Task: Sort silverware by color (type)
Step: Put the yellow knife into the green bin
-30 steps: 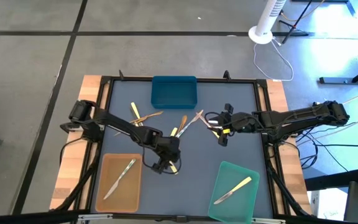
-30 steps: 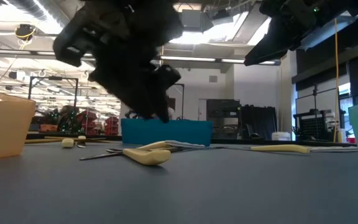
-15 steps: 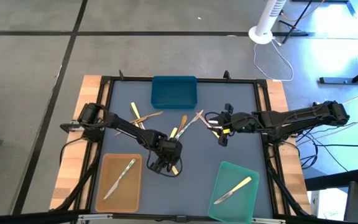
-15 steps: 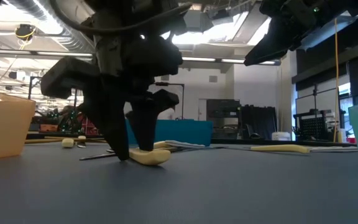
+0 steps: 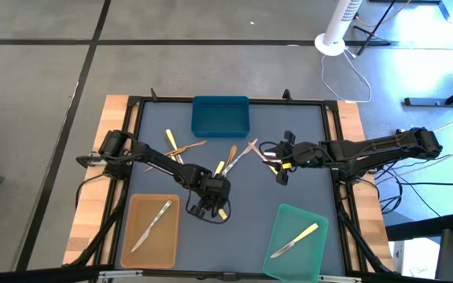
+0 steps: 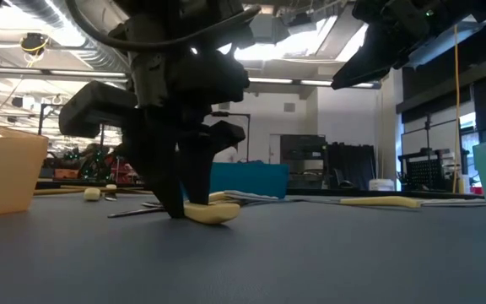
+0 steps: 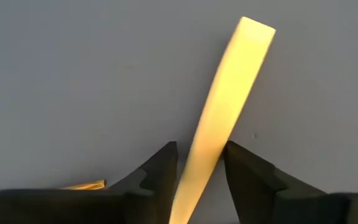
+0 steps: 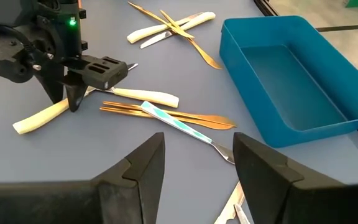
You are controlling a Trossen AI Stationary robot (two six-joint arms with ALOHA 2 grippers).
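Note:
My left gripper (image 5: 211,209) stands fingers-down on the table's near middle, closing on a pale yellow utensil (image 7: 229,93), which lies flat on the grey mat (image 6: 213,213). My right gripper (image 8: 197,168) hangs open above the mat toward the right (image 5: 280,171) and holds nothing. More silverware lies loose in the middle of the table: brown ones (image 8: 166,115), a pale yellow one (image 8: 145,95) and a silvery one (image 8: 179,124). Another small crossed group (image 5: 175,145) lies farther left. My left gripper has the pale yellow utensil's flat handle (image 7: 199,163) between its two fingers, one finger (image 7: 160,171) beside each long edge, not yet pinched. The fingers come steeply from above and lie across the handle. The utensil lies flat on the mat, its free end (image 7: 253,31) reaching out past the fingertips.
A blue tray (image 5: 220,115) stands at the far middle. A tan tray (image 5: 136,236) at the near left holds a silvery knife, and a green tray (image 5: 317,250) at the near right holds a pale yellow knife. The mat is bare between the two near trays.
My left gripper has come down onto the mat over the pale yellow utensil, tipping steeper. Its fingers have narrowed and are still closing on the handle. The utensil stays on the table.

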